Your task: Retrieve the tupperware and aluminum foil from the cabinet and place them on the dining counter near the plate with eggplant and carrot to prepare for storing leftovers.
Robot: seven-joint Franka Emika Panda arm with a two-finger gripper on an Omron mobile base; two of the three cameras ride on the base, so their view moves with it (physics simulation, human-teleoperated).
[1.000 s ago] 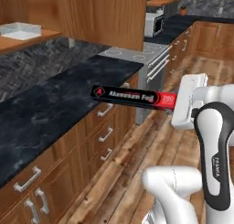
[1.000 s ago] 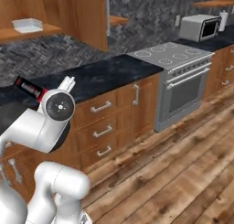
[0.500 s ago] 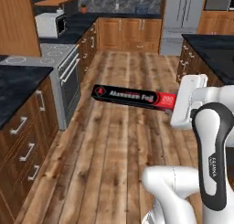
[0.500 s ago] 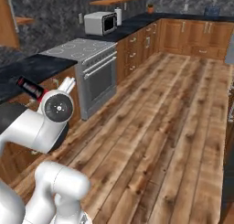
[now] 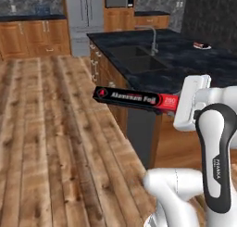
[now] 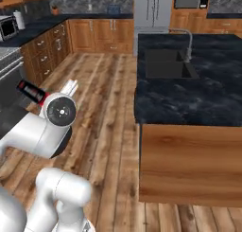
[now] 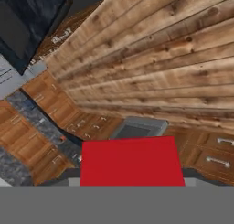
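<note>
Between fingers (image 5: 178,103): aluminum foil (image 5: 132,97) (red end gripped), level.

Foil (image 5: 134,98) held level over the floor (image 5: 46,142), clear of the counter (image 5: 185,64). Sink (image 5: 134,59) and faucet (image 5: 150,38) in counter; plate (image 5: 202,46) at far right. Fridge (image 5: 85,20) behind.

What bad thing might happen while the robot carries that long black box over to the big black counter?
1. The gripper holds the aluminum foil by its red end, so the long box juts out sideways. It might tilt or slip.
2. The box's free end hangs over open floor, but it could bump the dining counter as the robot turns.
3. The plate sits far across, past the sink, so reaching it may be hard.
</note>
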